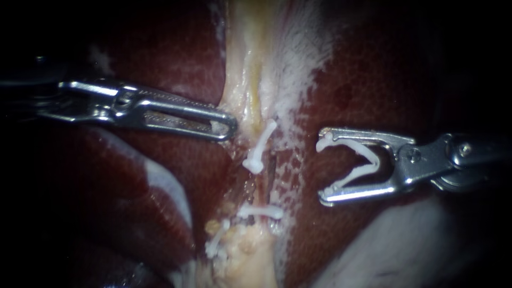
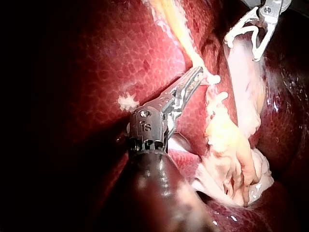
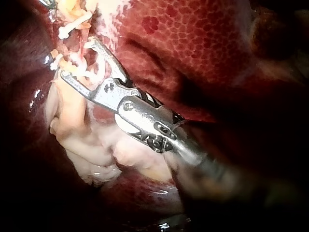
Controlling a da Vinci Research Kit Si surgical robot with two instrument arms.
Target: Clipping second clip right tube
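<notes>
holding at the far left: the left instrument [image 1: 228, 128] comes in over the liver [image 1: 176, 64], jaws clenched on the edge of the pale strip [image 1: 245, 80] right at their tip. the left wrist view agrees, tip meeting that strip. it reads to me as sideways tension to keep the field spread.

just ahead of that tip is the upper clip [image 1: 261, 146], white, lying slantwise on the strip. further along the strip is the lower clip [image 1: 261, 212], lying crosswise. between the two runs a thin dark strand, lengthwise. i take it for the right tube [image 1: 270, 173], bare on that stretch.

the right instrument [image 1: 321, 172] sits beside the tube, apart from it, mouth facing it. its jaws are spread wide, yet both cradle a loaded clip [image 1: 373, 160], white and open in a v. no part of the tube lies inside the v.

step in hand, as i judge it: the approach, clip carried but not yet seated.

next move calls for:
- advancing the open mouth toward the left instrument until the tube lies fully between the clip's arms
- landing in the bare gap, clear of both placed clips and square to the tube
- squeezing only once the arm ends show past the tube's far side

risk: catching the pale strip along with the tube.
</notes>
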